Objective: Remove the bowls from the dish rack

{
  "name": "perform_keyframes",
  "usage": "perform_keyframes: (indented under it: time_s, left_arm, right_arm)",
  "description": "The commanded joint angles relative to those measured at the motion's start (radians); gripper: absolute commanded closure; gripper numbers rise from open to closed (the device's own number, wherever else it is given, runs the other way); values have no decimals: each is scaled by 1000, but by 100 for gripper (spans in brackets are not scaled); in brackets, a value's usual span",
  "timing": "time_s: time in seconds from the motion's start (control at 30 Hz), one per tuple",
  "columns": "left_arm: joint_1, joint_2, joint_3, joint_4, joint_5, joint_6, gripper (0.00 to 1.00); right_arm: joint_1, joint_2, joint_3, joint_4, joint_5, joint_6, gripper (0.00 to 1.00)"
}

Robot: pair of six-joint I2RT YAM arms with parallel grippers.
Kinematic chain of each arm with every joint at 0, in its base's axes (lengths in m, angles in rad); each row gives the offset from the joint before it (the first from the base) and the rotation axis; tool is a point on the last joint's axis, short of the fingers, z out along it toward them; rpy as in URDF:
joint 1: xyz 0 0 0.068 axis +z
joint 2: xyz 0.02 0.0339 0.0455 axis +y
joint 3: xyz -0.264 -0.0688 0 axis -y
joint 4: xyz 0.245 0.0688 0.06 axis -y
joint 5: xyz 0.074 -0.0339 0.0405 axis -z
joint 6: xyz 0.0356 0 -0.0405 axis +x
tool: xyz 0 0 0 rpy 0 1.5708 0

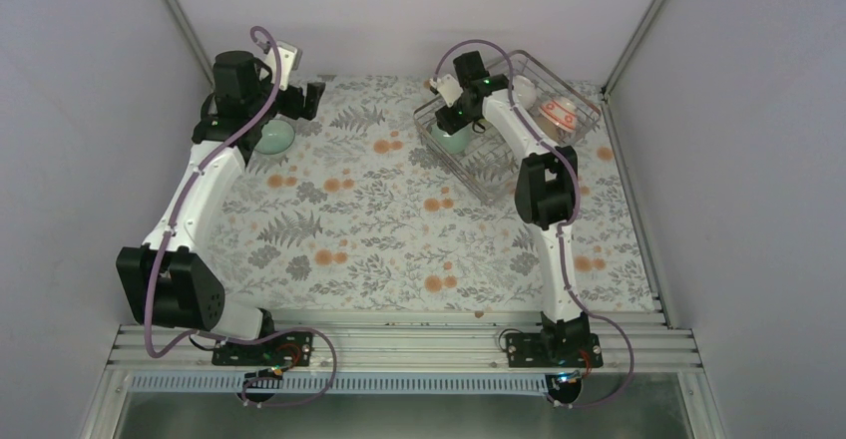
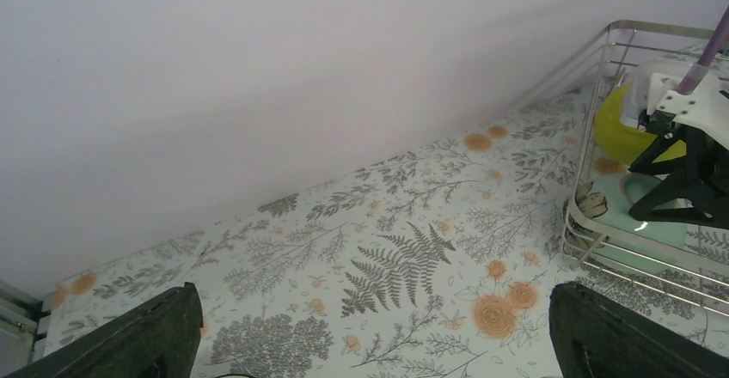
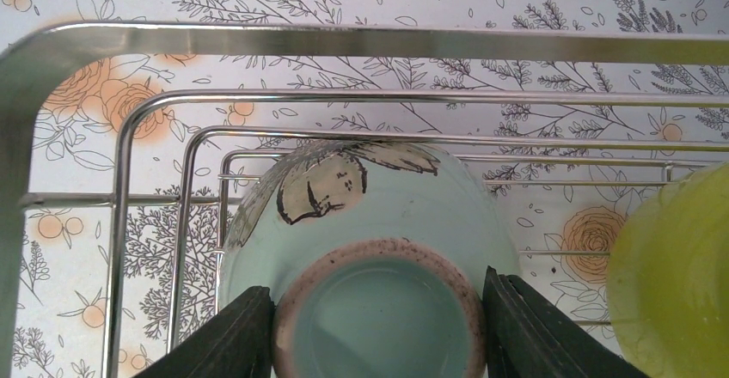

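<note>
Floral tablecloth [image 1: 379, 219] below, grey walls [image 1: 60, 110] around. Five bowls counted, one rack, two grippers. At left: pale green bowl [image 1: 274, 138] out on the tablecloth, just beside the left arm [image 1: 205, 185]; left gripper [image 2: 371, 326] spread wide, gripping nothing. At right: silver wire dish rack [image 3: 413, 41] with four bowls: mint bowl [image 3: 378, 215] upside down, leaf motif on its side, brownish foot ring; yellow-green bowl [image 3: 679, 283] just beside it; white bowl [image 1: 524, 88]; red-orange patterned bowl [image 1: 559, 112]. Right gripper [image 3: 378, 309] directly over the mint bowl, fingers [image 3: 223, 344] pressed against both sides of its foot ring.
</note>
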Motion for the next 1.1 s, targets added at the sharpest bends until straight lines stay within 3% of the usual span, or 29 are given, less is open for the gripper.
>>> perform_keyframes:
  time_s: [0.0, 0.17, 0.4, 0.57, 0.87, 1.07]
  left_arm:
    - [-1, -4, 21, 1, 30, -3, 0]
    - [-1, -9, 13, 3, 33, -1, 0]
    - [-1, 0, 23, -2, 54, -2, 0]
    - [-1, 18, 59, -19, 90, 3, 0]
    - [-63, 223, 292, -207, 394, 26, 0]
    - [-77, 368, 433, -239, 630, -30, 0]
  right_arm:
    - [6, -16, -22, -15, 62, 0, 46]
    - [6, -29, -44, -4, 106, 4, 44]
    - [6, -52, -64, -4, 117, 10, 65]
    - [5, -99, -96, 6, 119, 9, 67]
    - [-1, -222, -87, -2, 120, 4, 68]
    - [-27, -315, -79, -4, 108, 5, 68]
